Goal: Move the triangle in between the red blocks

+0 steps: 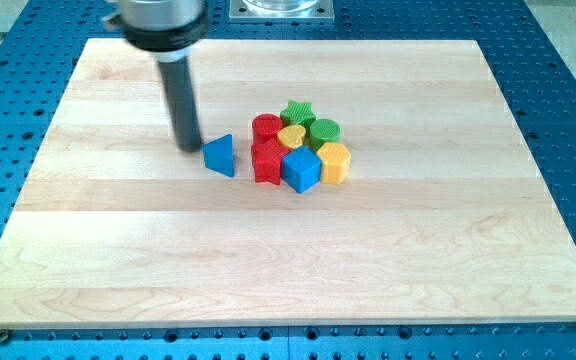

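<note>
My tip [187,148] rests on the wooden tabletop [118,250], just left of the blue triangle [221,156]; no hand shows. The triangle sits just left of the cluster, near the red star [266,162] and the red cylinder [265,128] above it. Beside them: yellow heart [291,136], blue cube [301,169]
</note>
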Controlling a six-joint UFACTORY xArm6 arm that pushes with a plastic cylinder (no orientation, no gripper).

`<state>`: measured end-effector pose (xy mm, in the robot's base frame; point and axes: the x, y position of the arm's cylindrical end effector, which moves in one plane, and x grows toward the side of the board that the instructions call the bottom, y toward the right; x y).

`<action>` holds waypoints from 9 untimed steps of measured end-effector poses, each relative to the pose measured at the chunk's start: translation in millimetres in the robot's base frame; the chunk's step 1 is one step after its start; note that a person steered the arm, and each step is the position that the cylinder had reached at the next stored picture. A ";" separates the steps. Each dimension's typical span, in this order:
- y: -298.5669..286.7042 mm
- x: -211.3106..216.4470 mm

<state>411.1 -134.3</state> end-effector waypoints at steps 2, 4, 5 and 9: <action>28.1 25.7; 49.3 7.5; 52.6 7.5; 15.0 -99.9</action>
